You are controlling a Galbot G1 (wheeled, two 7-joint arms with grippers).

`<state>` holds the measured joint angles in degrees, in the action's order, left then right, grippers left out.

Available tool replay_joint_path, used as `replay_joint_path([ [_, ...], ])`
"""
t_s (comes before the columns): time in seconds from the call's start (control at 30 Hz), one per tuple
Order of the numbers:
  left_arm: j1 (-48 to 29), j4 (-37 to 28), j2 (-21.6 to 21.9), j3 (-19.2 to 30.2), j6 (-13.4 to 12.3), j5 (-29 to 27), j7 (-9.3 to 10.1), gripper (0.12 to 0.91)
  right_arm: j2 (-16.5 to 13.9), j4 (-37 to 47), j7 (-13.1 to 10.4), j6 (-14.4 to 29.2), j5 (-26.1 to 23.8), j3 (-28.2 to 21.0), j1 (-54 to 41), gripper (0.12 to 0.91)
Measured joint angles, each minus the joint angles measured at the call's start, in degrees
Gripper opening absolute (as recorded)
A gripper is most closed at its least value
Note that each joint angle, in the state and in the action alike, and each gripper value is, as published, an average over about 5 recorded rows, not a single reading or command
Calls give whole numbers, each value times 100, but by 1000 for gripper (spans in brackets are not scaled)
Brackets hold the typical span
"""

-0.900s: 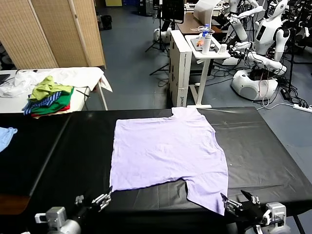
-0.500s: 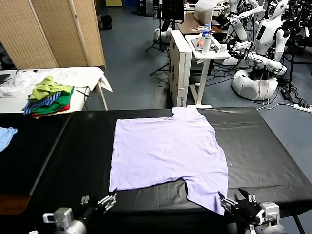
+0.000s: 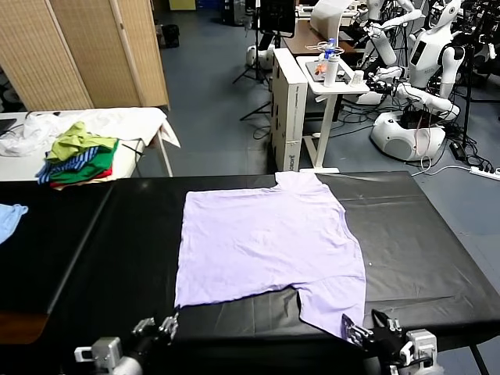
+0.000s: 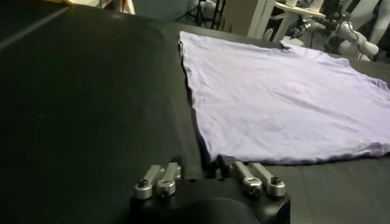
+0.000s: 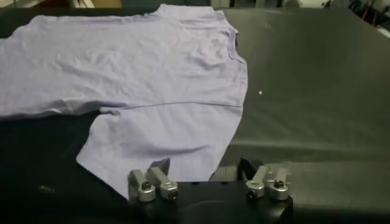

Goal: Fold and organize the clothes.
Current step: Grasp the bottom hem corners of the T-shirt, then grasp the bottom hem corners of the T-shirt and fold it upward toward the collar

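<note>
The lavender T-shirt [image 3: 266, 242] lies flat on the black table [image 3: 414, 250], plain face up, with one sleeve toward the near right corner. My left gripper [image 3: 166, 323] is down at the near edge, closing on the shirt's near left hem corner [image 4: 210, 153]. In the left wrist view the left gripper [image 4: 200, 163] has its fingers drawn close with the hem corner between them. My right gripper [image 3: 355, 332] sits by the near sleeve's tip. In the right wrist view the right gripper [image 5: 206, 165] stands open, and the sleeve [image 5: 164, 143] lies just ahead of one finger.
A green, yellow and striped heap of garments [image 3: 78, 156] rests on a white side table at far left. A light blue cloth [image 3: 9, 219] lies at the black table's left end. A white cart [image 3: 328, 78] and other robots [image 3: 426, 55] stand behind.
Both grippers have sunk toward the table's near edge and shifted slightly inward. The shirt has not moved.
</note>
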<state>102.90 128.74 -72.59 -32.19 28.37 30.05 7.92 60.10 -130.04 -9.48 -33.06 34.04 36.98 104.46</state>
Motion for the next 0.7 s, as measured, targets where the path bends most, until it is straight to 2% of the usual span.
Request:
replay_joint_path([
  [0.1,9,-2,4,-1,-10,-3,-5,148,2,-49,-1,21,-1,5,37,162],
  [0.2,24,12,10,-13,-14,-6,-3,144,2,-177,-32,17,1,17,125,141],
  [0.47,288,231,154,-181,-15,-53,114,144,67,-704,-255,-74,0,60,642,139],
  [0.7,735,544,202,-389,-46,-115,148,144,105,-943,-318,-77,-13,26,1000,139],
])
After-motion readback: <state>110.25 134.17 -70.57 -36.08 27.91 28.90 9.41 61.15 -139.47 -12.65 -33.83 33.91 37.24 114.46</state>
